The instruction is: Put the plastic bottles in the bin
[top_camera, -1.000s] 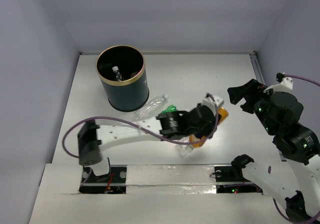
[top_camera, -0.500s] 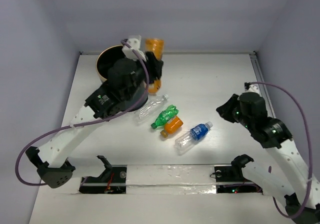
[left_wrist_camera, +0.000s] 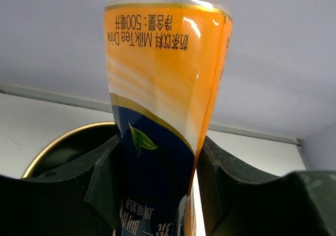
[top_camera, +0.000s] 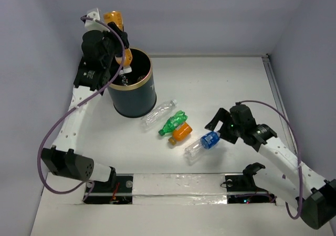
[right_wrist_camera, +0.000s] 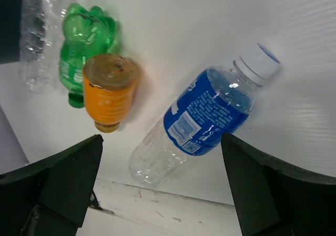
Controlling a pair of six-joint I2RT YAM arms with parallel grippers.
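My left gripper [top_camera: 119, 36] is shut on an orange milk tea bottle [top_camera: 115, 21] and holds it above the far left rim of the dark bin with the gold rim [top_camera: 131, 91]. In the left wrist view the bottle [left_wrist_camera: 163, 89] fills the jaws, with the bin's rim [left_wrist_camera: 52, 146] below. A clear bottle lies inside the bin [top_camera: 126, 79]. My right gripper [top_camera: 218, 126] is open above the blue-labelled bottle [top_camera: 202, 144], which lies between its fingers in the right wrist view [right_wrist_camera: 205, 120]. A clear bottle [top_camera: 157, 113], a green bottle [top_camera: 173, 122] and a small orange bottle [top_camera: 181, 133] lie on the table.
The white table [top_camera: 220, 83] is walled at the back and both sides. A white ledge [top_camera: 173, 184] with the arm bases runs along the near edge. The left arm's purple cable [top_camera: 50, 141] loops over the table's left side.
My left arm has swung the orange bottle left and up over the bin. My right gripper has come down and left to the blue-labelled bottle.
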